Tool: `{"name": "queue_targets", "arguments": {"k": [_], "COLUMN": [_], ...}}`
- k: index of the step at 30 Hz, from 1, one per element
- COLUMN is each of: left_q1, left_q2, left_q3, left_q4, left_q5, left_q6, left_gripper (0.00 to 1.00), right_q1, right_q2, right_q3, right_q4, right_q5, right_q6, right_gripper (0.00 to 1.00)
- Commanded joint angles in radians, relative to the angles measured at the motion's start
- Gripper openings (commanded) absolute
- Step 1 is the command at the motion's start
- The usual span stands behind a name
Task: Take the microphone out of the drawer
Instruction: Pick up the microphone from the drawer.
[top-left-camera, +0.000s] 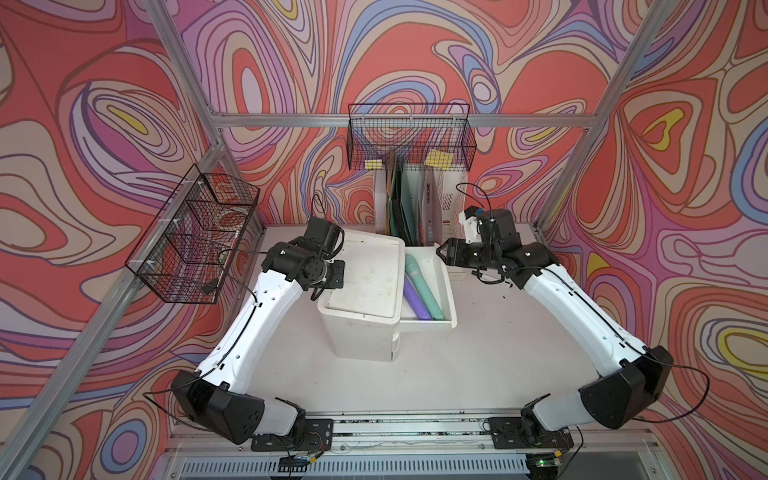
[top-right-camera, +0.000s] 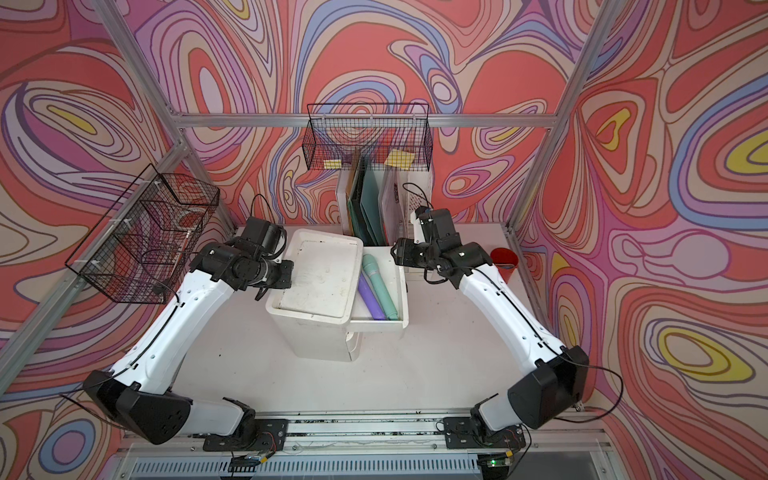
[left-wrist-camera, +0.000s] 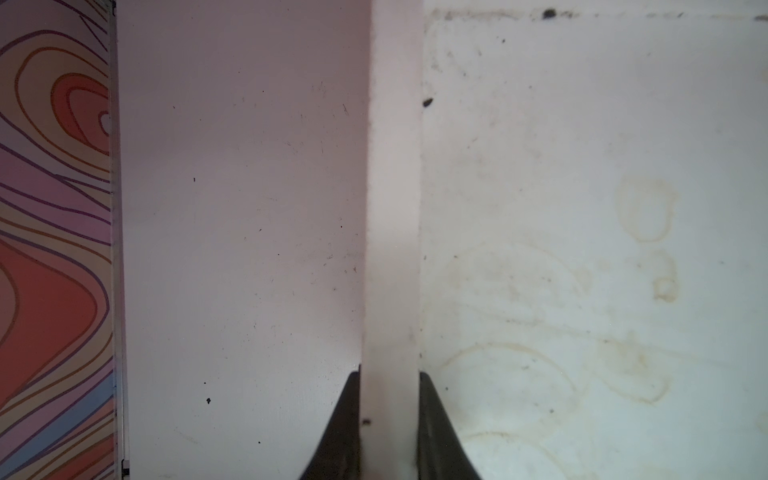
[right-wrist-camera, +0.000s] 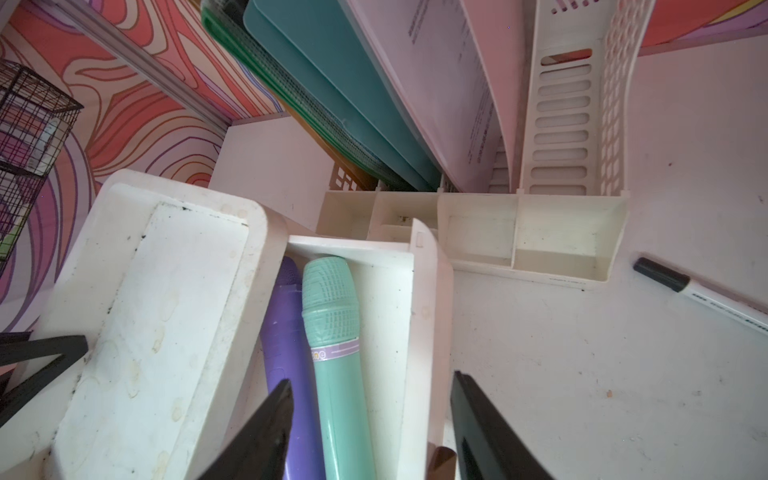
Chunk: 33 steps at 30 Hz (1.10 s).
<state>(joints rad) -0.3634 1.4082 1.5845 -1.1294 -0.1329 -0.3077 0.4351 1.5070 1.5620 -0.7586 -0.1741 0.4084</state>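
Observation:
A white drawer unit (top-left-camera: 365, 286) stands mid-table with its top drawer (top-left-camera: 448, 286) pulled out to the right. In the drawer lie a green microphone (top-left-camera: 424, 286) and a purple microphone (top-left-camera: 415, 301) side by side, also seen as the green microphone (right-wrist-camera: 336, 332) and purple microphone (right-wrist-camera: 286, 345) in the right wrist view. My left gripper (left-wrist-camera: 389, 372) is shut on the raised rim of the unit's top, at its left edge (top-left-camera: 334, 276). My right gripper (right-wrist-camera: 372, 378) hangs open over the drawer's far end (top-left-camera: 442, 251), fingers either side of the green microphone and the drawer's front wall, holding nothing.
A white file organizer (top-left-camera: 419, 199) with folders stands right behind the drawer. Wire baskets hang on the back wall (top-left-camera: 409, 137) and left wall (top-left-camera: 195, 241). A red cup (top-right-camera: 503, 257) sits at the back right. A marker pen (right-wrist-camera: 698, 295) lies on the table near the organizer.

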Motion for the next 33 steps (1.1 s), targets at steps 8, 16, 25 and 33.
{"name": "queue_targets", "arguments": {"k": [8, 16, 25, 33], "left_q1": [0.011, 0.011, 0.012, 0.011], "left_q2": [-0.026, -0.025, -0.031, -0.032], "left_q3": [-0.029, -0.040, -0.041, -0.040], "left_q4": [0.051, 0.054, 0.054, 0.055], "left_q5": [-0.074, -0.066, -0.067, -0.065], "left_q6": [-0.022, -0.020, -0.021, -0.021], "left_gripper": [0.00, 0.00, 0.00, 0.00], "right_q1": [0.084, 0.138, 0.179, 0.215], "right_q2": [0.136, 0.243, 0.355, 0.422], "right_q3": [0.150, 0.227, 0.300, 0.344], "right_q4": [-0.237, -0.289, -0.319, -0.357], "right_q5": [0.006, 0.081, 0.168, 0.230], "right_q6": [-0.108, -0.143, -0.177, -0.195], "right_gripper": [0.57, 0.55, 0.51, 0.50]}}
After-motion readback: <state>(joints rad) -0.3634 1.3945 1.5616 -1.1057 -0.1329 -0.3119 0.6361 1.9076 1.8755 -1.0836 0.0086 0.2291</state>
